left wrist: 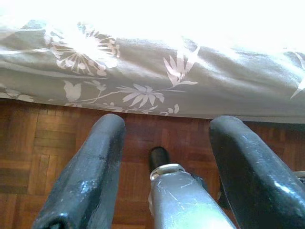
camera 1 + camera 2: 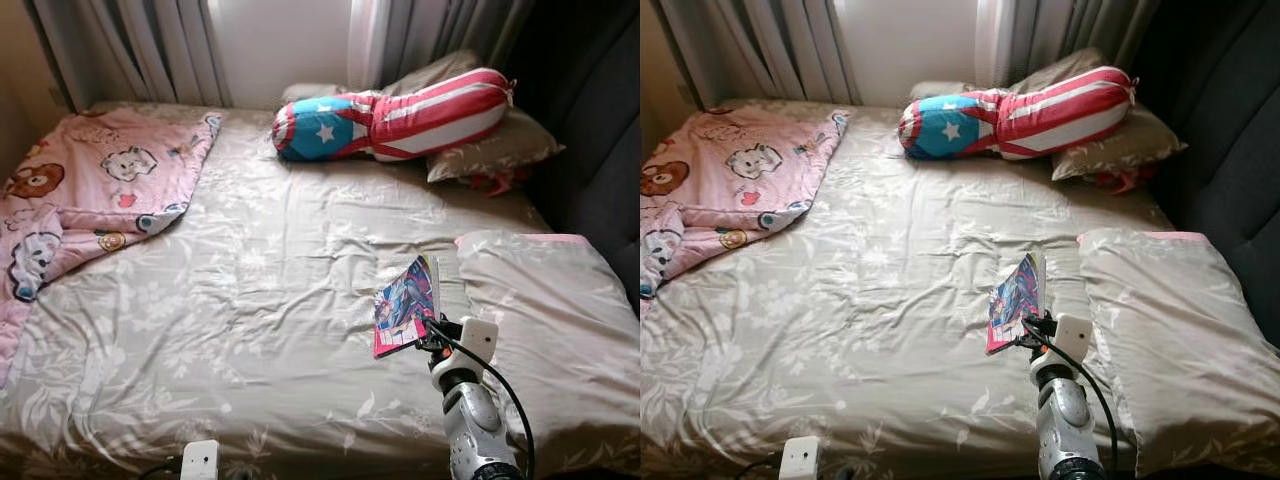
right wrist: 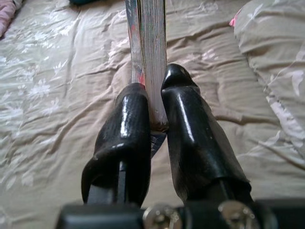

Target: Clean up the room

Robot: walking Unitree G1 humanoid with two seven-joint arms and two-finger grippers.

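Note:
A colourful comic book (image 2: 406, 303) is held up above the grey floral bedspread (image 2: 260, 300), right of the bed's middle. My right gripper (image 3: 155, 102) is shut on the book's lower edge (image 3: 148, 57), one black finger (image 3: 126, 124) on each side of the pages. In the left wrist view my left gripper (image 1: 164, 143) hangs open below the bed's front edge, over a brown parquet floor (image 1: 43, 143), with nothing between its fingers (image 1: 95, 162).
A red, white and blue star bolster (image 2: 390, 115) and beige pillows (image 2: 495, 145) lie at the headboard end. A pink cartoon blanket (image 2: 90, 190) covers the far left corner. A floral pillow (image 2: 550, 320) sits right of the book. Dark upholstered wall (image 2: 600, 130) on the right.

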